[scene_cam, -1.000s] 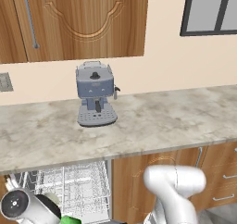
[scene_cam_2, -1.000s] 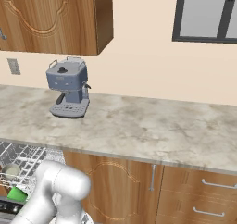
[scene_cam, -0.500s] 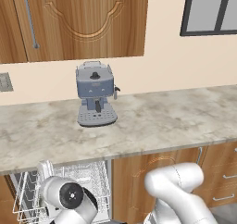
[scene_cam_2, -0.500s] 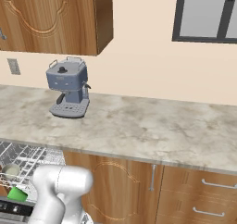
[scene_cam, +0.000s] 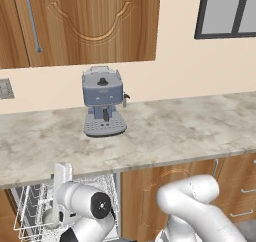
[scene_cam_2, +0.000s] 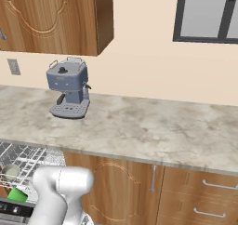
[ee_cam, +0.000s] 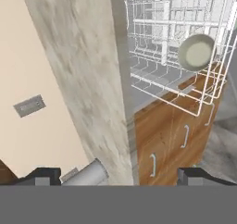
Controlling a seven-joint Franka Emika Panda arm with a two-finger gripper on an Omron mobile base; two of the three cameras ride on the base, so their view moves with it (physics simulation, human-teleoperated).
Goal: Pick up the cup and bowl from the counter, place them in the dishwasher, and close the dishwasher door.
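Cup (scene_cam_2: 16, 194) hidden behind arm in left base view; dishwasher (scene_cam_2: 18, 173) cropped at frame edge.

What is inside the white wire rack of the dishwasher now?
In the rack the grey-beige bowl lies tilted and the green cup sits near it. The arm covers the rack's front part.

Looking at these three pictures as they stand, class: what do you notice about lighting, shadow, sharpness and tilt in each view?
Left base view: even, soft light, no glare; the wall cabinet casts no visible shadow on the wall, the coffee machine is sharp. Right base view: equally flat light, the counter has no highlights. Hand view: rolled sideways, so the counter edge runs upright; the wire rack and bowl are crisp.
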